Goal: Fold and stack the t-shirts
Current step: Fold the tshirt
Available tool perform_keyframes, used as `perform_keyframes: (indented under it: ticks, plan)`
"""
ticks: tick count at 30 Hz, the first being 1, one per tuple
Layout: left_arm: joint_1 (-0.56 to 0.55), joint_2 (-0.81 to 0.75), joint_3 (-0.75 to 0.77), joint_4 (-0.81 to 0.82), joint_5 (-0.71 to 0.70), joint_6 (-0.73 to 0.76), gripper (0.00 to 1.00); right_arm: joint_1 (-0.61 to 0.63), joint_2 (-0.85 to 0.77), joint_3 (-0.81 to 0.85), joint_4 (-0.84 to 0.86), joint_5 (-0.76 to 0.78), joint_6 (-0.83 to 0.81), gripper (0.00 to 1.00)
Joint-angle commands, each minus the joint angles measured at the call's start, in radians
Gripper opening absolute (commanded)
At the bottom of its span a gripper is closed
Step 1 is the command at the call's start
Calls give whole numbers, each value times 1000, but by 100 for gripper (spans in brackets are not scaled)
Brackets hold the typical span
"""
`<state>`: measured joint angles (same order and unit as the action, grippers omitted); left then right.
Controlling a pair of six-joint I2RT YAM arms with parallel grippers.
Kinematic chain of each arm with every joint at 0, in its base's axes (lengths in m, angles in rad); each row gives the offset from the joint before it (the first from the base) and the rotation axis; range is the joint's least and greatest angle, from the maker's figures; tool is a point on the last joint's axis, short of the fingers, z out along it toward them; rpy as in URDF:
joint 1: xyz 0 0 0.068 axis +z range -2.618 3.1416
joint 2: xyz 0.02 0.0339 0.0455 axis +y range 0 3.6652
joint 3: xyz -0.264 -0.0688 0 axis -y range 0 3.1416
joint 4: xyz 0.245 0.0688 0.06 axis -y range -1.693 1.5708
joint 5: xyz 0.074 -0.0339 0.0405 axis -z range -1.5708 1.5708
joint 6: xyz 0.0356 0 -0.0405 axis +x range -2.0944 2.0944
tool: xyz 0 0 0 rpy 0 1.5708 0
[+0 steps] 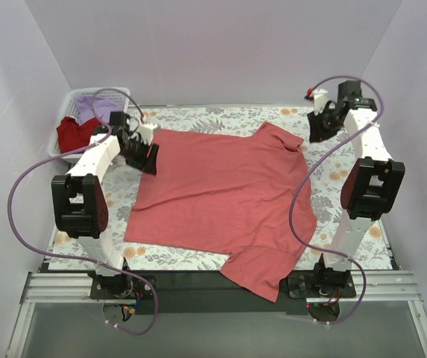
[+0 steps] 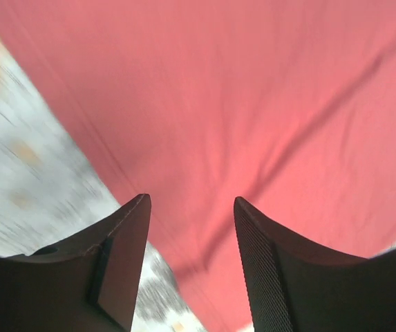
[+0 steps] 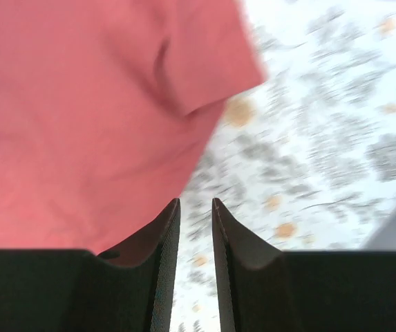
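Note:
A large coral-red t-shirt (image 1: 220, 186) lies spread flat on the floral cloth, with one sleeve hanging over the near table edge. My left gripper (image 1: 144, 153) is at the shirt's far-left corner. In the left wrist view it (image 2: 191, 199) is open and empty just above the shirt's edge (image 2: 253, 104). My right gripper (image 1: 319, 133) is beside the shirt's far-right sleeve. In the right wrist view it (image 3: 195, 200) holds nothing, with a narrow gap between the jaws, over the cloth next to the sleeve (image 3: 80, 104). A darker red tee (image 1: 71, 134) and a lavender tee (image 1: 94, 108) lie in the basket.
A white lattice basket (image 1: 70, 95) stands at the far left corner. The grey-and-orange floral cloth (image 1: 198, 119) covers the table. White walls close in the back and both sides. A black rail (image 1: 191, 280) runs along the near edge between the arm bases.

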<state>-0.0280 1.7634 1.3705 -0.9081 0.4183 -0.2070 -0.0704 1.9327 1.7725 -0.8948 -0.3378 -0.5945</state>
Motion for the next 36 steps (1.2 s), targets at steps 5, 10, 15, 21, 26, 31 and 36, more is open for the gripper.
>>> perform_keyframes:
  ticks: [5, 10, 15, 21, 26, 31, 36]
  plan:
    - [3, 234, 353, 158, 93, -181, 52, -5, 319, 347, 83, 51, 180, 32]
    - [3, 324, 456, 219, 62, -236, 52, -6, 462, 479, 106, 112, 251, 43]
    - [3, 378, 498, 245, 44, -252, 52, -6, 482, 441, 172, 134, 283, 49]
    - [3, 451, 559, 299, -24, -269, 57, 3, 523, 418, 200, 149, 298, 50]
    - [3, 554, 668, 351, -102, -301, 58, 6, 542, 416, 201, 140, 302, 42]
    - [2, 634, 739, 397, -121, -313, 58, 6, 537, 394, 201, 100, 297, 32]
    - [2, 676, 731, 451, -156, -304, 57, 6, 538, 395, 203, 82, 280, 14]
